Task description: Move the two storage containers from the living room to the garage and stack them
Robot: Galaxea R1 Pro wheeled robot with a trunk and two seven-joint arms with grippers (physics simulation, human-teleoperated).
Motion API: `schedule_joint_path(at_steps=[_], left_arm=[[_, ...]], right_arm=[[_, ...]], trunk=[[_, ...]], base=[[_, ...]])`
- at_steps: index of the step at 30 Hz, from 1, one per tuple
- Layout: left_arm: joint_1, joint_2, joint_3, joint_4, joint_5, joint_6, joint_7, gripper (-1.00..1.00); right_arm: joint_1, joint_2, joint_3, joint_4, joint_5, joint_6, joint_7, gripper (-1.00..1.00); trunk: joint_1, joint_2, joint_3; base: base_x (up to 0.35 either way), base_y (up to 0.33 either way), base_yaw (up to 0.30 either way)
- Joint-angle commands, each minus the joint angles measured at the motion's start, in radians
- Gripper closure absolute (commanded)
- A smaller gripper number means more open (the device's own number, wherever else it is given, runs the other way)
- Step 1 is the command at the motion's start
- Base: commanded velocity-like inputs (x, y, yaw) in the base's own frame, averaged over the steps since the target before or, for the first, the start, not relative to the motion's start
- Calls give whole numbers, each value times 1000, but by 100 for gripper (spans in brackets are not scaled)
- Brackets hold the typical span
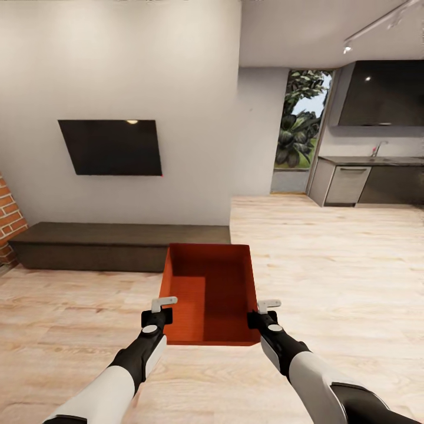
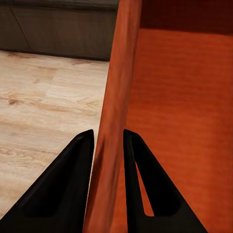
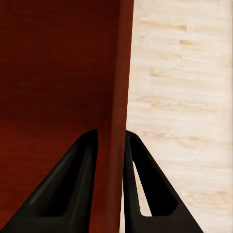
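Two claws carry one storage container (image 1: 209,291) above the living room's wood floor (image 1: 330,265): the left claw (image 1: 160,311) pinches its left wall, the right claw (image 1: 266,313) its right wall, the box's long axis pointing straight ahead between them.

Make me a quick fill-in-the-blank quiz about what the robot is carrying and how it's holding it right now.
1. Both pincers grip one orange-red storage container, which is ____ inside.
2. The left pincer clamps the container's ____ wall.
3. The right pincer has one finger inside the box and the other ____ it.
4. Below the wall TV runs a long dark ____.

Missing words: empty; left; outside; bench
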Motion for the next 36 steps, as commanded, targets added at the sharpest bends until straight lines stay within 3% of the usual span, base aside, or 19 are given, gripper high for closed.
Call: schedule_joint_path(at_steps=[1,36], left_arm=[[-1,20,10,-3,-16,-78,22,100],[-1,25,10,-3,-15,-78,22,100]], right_arm=[[-1,0,-31,4,5,-4,-2,100],[-1,0,-31,4,5,-2,-2,100]], trunk=[[0,-1,0],[0,-1,53]], base=[[0,0,-85],[0,0,-90]])
